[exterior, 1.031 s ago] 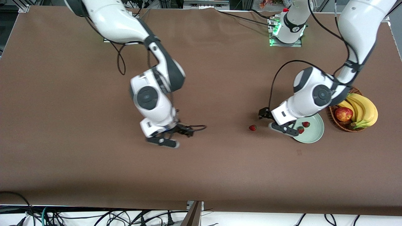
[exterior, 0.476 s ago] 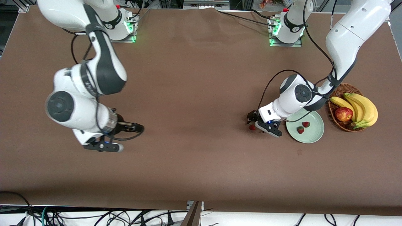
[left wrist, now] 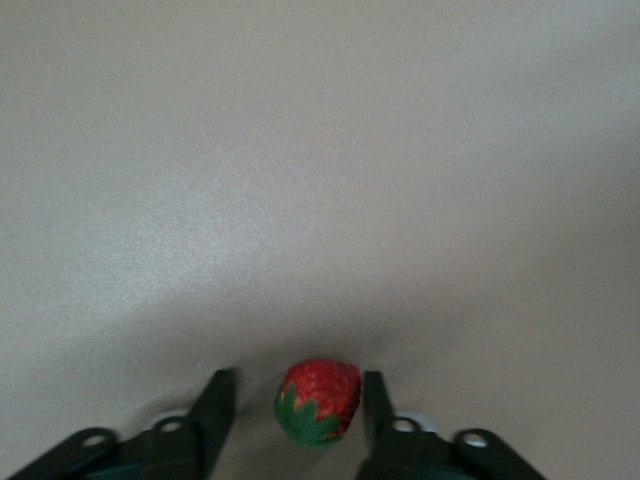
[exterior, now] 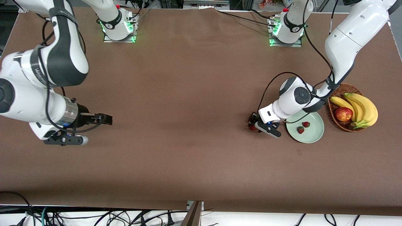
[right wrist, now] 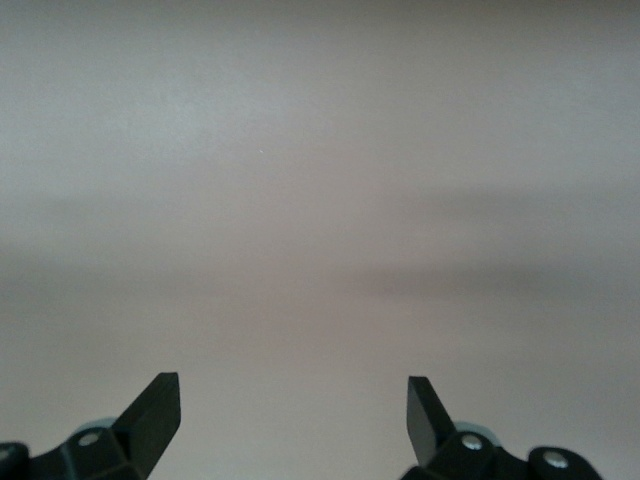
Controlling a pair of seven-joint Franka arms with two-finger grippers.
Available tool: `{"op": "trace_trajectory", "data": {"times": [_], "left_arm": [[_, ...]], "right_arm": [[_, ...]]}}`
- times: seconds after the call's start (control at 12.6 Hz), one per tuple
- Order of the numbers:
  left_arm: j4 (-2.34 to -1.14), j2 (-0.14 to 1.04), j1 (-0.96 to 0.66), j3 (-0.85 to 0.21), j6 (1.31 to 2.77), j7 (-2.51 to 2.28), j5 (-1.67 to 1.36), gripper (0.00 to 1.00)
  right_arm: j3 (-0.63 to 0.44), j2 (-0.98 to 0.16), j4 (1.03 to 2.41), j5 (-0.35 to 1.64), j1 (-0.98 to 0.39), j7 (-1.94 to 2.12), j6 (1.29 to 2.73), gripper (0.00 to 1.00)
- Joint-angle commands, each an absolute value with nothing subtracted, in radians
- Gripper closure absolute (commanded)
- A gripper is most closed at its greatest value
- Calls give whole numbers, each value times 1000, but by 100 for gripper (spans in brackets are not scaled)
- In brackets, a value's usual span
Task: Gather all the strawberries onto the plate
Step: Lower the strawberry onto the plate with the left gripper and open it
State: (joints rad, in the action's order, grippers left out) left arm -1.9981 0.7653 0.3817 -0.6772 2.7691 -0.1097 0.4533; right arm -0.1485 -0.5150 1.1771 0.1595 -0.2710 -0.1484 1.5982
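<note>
One strawberry (left wrist: 320, 400) lies on the brown table between the fingers of my left gripper (left wrist: 298, 405); one finger touches it, the other stands a little apart. In the front view that strawberry (exterior: 252, 127) is mostly covered by the left gripper (exterior: 253, 124), beside the plate toward the right arm's end. The pale green plate (exterior: 314, 137) holds two strawberries (exterior: 300, 130) (exterior: 306, 124). My right gripper (exterior: 106, 119) hangs open and empty over bare table near its own end, and the right wrist view shows only cloth past the right gripper (right wrist: 293, 400).
A wicker basket (exterior: 346, 128) with bananas (exterior: 361, 108) and a red apple (exterior: 343, 114) stands next to the plate, toward the left arm's end of the table. Cables hang below the table's front edge.
The left gripper moved from over the plate to the lone strawberry, came down around it, and its jaws have narrowed. The right arm swung away toward its own end of the table.
</note>
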Motion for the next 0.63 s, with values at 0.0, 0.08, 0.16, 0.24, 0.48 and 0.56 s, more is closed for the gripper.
{"op": "trace_trajectory", "data": {"times": [0.0,0.08,0.16,0.24,0.48,0.56], "left_arm": [[-1990,761,390,-678,2772,-117,482,100],[-1990,738,405,-681,2763,-114,483,100],[-1991,707,416,-686,2738,-114,483,100],[-1985,662,425,-689,2671,-112,483,100],[-1965,526,434,-689,2438,-40,483,100],[-1950,509,457,-689,2346,4,483,100]], "right_arm": [[-166,-393,1293,147,-273,-129,1578,0],[-175,-341,1346,141,-273,-127,1582,0],[-175,-292,1398,140,-273,-127,1583,0],[-175,-243,1448,129,-273,-127,1588,0],[-173,-146,1517,74,-275,-127,1579,0],[-173,-118,1537,74,-275,-127,1575,0]]}}
